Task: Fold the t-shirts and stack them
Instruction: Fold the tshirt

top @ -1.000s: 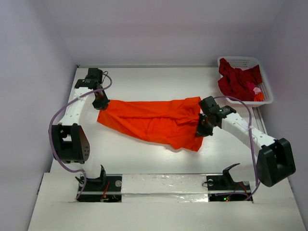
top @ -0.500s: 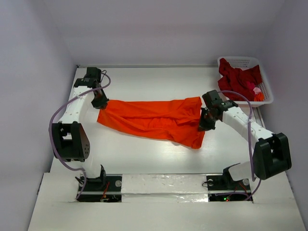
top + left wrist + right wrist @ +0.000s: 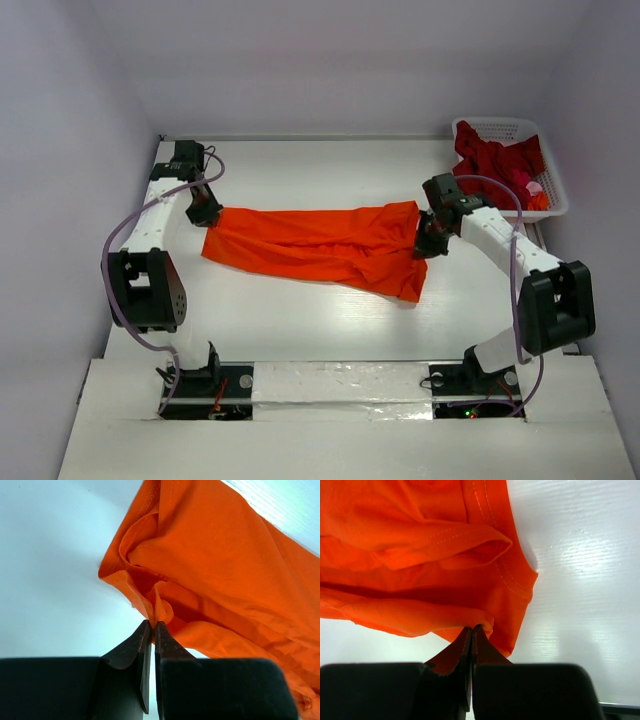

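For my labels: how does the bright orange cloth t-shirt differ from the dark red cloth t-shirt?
The bright orange cloth t-shirt is stretched over the white table; the dark red cloth t-shirt lies crumpled in the white plastic lattice basket. Shut jaws of the left gripper and right gripper pinch the orange one; neither holds the red one.

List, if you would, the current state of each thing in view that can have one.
Orange t-shirt: unfolded, creased, drawn out lengthwise between both pincers.
Dark red t-shirt: crumpled, lying in the basket.
White lattice basket: upright, holding clothes.
Left pincer: shut on one end of the orange t-shirt.
Right pincer: shut on its other end.
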### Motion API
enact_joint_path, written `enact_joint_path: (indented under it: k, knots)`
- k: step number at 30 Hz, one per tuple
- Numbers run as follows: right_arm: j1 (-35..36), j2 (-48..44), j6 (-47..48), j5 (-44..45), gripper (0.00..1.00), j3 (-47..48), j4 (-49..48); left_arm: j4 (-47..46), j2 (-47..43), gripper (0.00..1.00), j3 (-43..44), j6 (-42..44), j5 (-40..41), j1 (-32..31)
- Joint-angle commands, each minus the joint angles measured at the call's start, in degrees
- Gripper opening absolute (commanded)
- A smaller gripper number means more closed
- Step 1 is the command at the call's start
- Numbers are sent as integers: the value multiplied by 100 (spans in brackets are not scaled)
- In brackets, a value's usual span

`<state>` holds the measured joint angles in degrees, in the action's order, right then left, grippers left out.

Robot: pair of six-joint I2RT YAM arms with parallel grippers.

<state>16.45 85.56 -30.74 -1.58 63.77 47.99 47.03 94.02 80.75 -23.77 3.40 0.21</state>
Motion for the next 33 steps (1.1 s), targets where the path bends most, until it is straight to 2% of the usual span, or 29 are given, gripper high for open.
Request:
enact_joint_path:
  k: [1,21,33]
  knots:
    - [-63,119,147,88,0,347,9,-79,-68,0,64,-93,-129,128]
    - [-115,655,130,-88,0,786,-351,-290,-85,0,-332,-146,-296,586]
    - [-115,1059,191,-140,0,1076,-492,-361,108,0,-226,-146,-234,691]
